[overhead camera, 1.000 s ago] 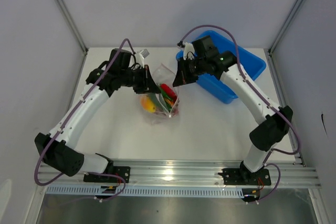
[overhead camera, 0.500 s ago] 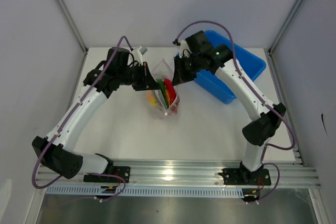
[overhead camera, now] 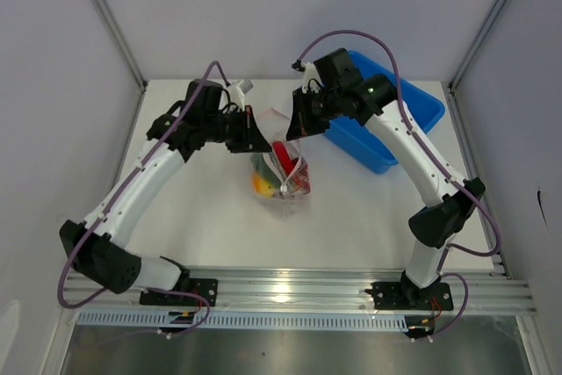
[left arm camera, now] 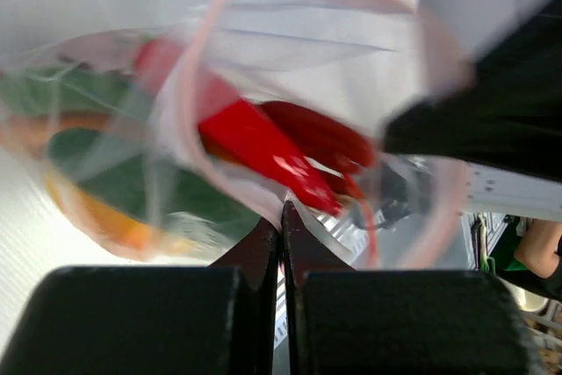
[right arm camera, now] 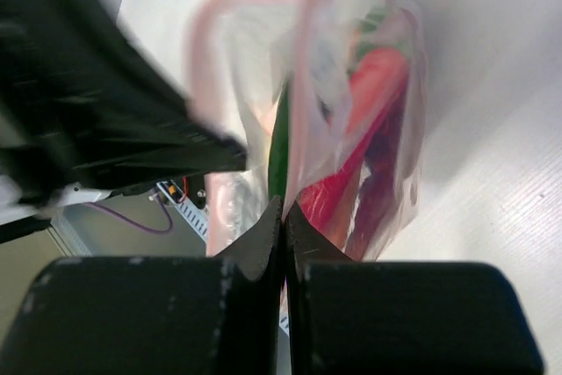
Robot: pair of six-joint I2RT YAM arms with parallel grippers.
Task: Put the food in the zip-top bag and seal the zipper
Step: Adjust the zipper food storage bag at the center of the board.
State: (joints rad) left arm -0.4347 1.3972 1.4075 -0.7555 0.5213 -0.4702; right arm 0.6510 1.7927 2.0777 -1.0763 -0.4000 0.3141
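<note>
Left gripper [overhead camera: 253, 136]: jaws pressed together with no gap in the left wrist view, and a fold of the zip-top bag [overhead camera: 297, 185] is pinched between the fingertips. It holds the bag's left upper edge.

Right gripper [overhead camera: 296, 126]: jaws likewise closed to a thin seam in the right wrist view, clamped on the bag's film at the opposite upper edge. The two grippers face each other across the bag's mouth, close together but not touching.

The bag hangs mouth-up between them over the white table [overhead camera: 369, 208], at centre and towards the far side. Whether its bottom rests on the table cannot be told.

The zipper [right arm camera: 309, 50] shows as a blurred pink strip looping across the mouth. Both wrist views look down between its two sides, so the mouth appears unsealed.

Contents seen through the film: red chili pepper [left arm camera: 263, 148], green chili [right arm camera: 279, 142], and yellow-orange fruit [overhead camera: 261, 183] low on the left side.

The blue bin [overhead camera: 420, 104] sits at the far right, behind the right arm and apart from the bag.
</note>
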